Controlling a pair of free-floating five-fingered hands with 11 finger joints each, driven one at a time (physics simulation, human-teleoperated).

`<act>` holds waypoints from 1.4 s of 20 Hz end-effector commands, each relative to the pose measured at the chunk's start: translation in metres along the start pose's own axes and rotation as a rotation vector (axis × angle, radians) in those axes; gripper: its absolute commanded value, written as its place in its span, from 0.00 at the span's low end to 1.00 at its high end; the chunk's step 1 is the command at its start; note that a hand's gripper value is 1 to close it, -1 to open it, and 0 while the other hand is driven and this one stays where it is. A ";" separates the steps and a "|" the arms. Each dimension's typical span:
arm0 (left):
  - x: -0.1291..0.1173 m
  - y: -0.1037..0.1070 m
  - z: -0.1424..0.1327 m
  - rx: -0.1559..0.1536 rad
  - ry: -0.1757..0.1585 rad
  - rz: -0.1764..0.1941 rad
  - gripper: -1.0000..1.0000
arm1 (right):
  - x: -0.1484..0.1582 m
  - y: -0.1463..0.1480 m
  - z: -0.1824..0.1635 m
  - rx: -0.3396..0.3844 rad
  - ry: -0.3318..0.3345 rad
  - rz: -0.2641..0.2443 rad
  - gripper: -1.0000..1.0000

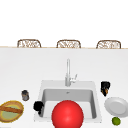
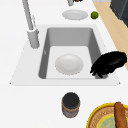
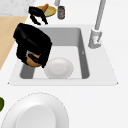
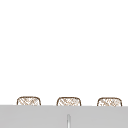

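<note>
Right hand (image 1: 105,86) – fingers curled down around an orange object (image 3: 33,61). The grip is closed, and only the object's lower part shows beneath the fingers. In the front view the hand hangs over the counter to the right of the sink (image 1: 41,85), behind the white plate (image 1: 116,106). Whether the orange object touches the counter cannot be told.

Left hand (image 1: 38,106) – fingers loose and drooping, holding nothing. It hovers at the sink's front left corner, near the rim.

Surroundings:
- A second plate (image 2: 69,64) lies flat on the basin floor.
- A lime (image 1: 116,121) sits just in front of the white plate.
- The faucet (image 1: 68,72) stands at the back rim.
- A dark-lidded jar (image 2: 71,104) stands on the counter left of the sink, with a round basket (image 1: 11,111) holding a brown stick in front of it.
- A red sphere (image 1: 67,114) covers the front of the basin in the front view.

Judged step: carry phase, object secured in the right hand and not set down. Any further travel calls for a firm, unchanged grip and clearance from the white plate's rim, the sink edge and the faucet. A release calls for a level, unoccupied surface beneath the object.
</note>
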 end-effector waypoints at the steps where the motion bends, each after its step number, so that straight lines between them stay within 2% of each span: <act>1: 0.000 0.000 0.000 0.000 0.000 0.000 0.50 | 0.022 0.001 0.014 -0.004 -0.034 0.039 1.00; 19: 0.000 0.000 0.000 0.000 0.000 0.000 0.50 | 0.134 0.022 0.069 -0.010 -0.027 0.039 1.00; 28: 0.000 0.000 0.000 0.000 0.000 0.000 0.50 | 0.194 0.042 0.091 -0.012 -0.024 0.040 1.00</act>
